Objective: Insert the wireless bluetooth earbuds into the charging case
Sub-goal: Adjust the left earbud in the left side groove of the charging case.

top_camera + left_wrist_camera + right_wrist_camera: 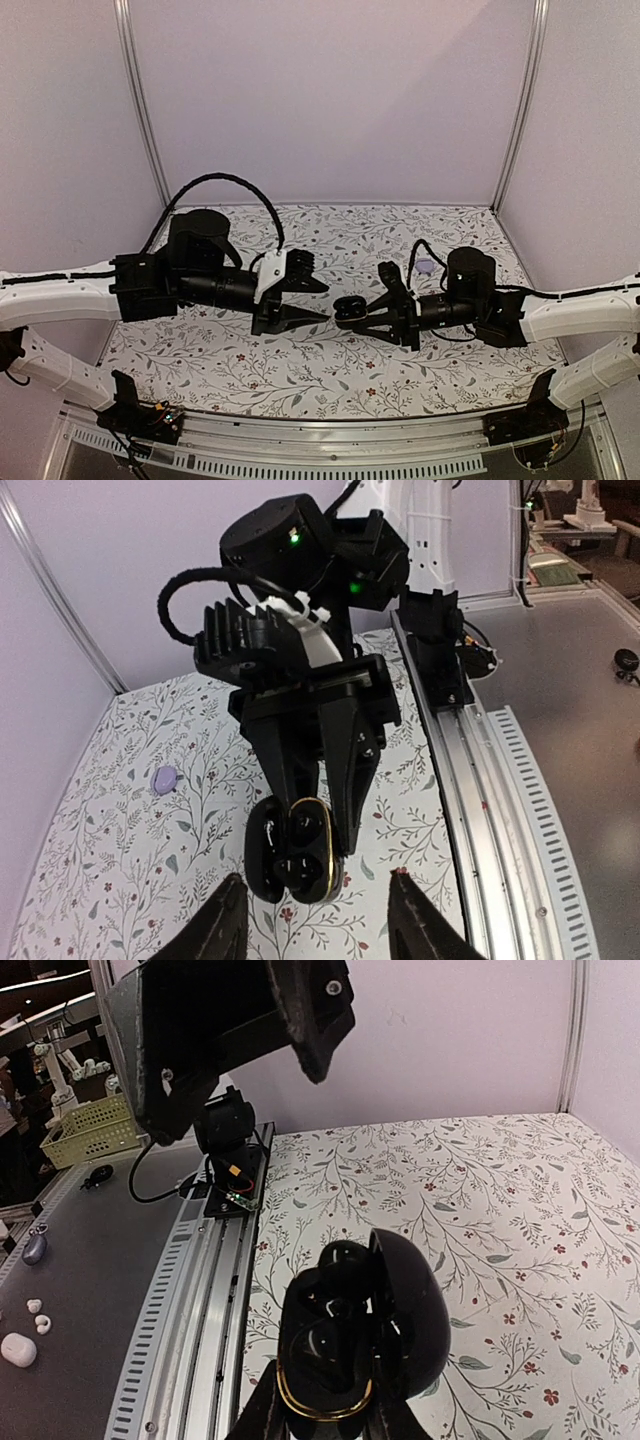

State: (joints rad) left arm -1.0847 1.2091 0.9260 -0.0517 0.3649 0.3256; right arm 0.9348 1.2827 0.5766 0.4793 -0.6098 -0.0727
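Grasping open case (350, 308) in right claw (356, 318); holding left claw (326, 300) parted, just at case's 9 o'clock.

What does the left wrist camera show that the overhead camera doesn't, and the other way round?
Only the left wrist view: the open charging case seen from the front, with its gold rim and dark hollows. Only the top view: the left arm itself, reaching toward the right one. Both: the right arm's jaws closed on the case, the floral cloth, and a small lavender piece lying on it.
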